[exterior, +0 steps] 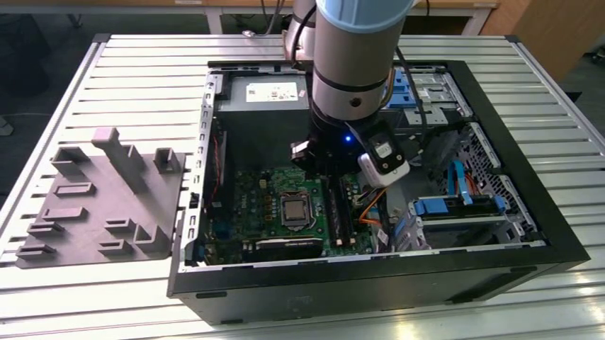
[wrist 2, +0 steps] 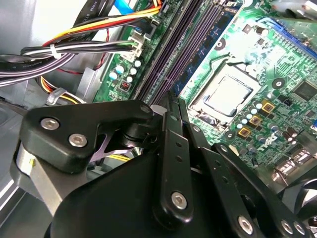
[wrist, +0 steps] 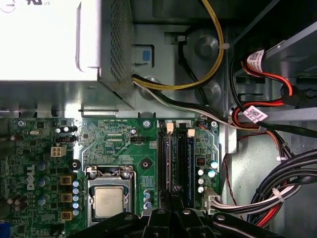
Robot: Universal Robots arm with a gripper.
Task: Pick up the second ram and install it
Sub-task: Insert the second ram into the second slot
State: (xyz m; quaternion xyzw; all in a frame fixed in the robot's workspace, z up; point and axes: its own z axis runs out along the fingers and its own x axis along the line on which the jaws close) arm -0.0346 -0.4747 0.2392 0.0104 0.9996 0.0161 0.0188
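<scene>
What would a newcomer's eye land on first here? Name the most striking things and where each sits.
First, the big grey robot arm reaching down into the open computer case on the slatted table. Next, the green motherboard on the case floor, with its silver processor beside the long black memory slots; the gripper hangs right over those slots. On the exterior view's left lies a grey parts holder.

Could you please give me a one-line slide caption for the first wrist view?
Gripper poised over the memory slots of the green motherboard, beside the processor.
</scene>
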